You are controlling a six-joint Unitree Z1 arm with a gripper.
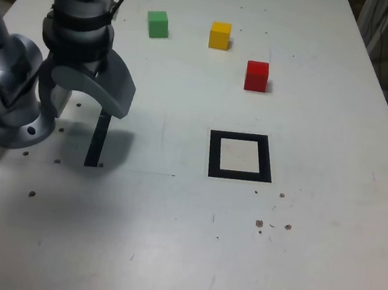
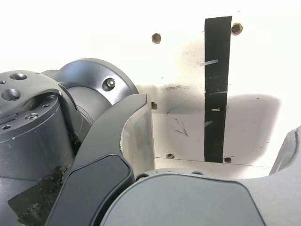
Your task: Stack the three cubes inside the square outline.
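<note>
Three cubes sit on the white table in the exterior view: a green cube (image 1: 158,24) at the back, a yellow cube (image 1: 220,35) to its right, and a red cube (image 1: 257,76) further right and nearer. The square outline (image 1: 241,156), black tape around a pale centre, lies in front of the red cube with nothing in it. My gripper (image 1: 89,104) hangs close to the arm's base at the exterior view's left, far from all three cubes. It is open and holds nothing. The wrist view shows its jaws (image 2: 218,117) spread over bare table; no cube or square shows there.
A straight black tape strip (image 1: 98,140) (image 2: 217,89) lies on the table just under the gripper. The arm's grey base (image 1: 11,105) (image 2: 42,141) stands at the table's left edge. Small screw holes (image 2: 156,37) dot the surface near it.
</note>
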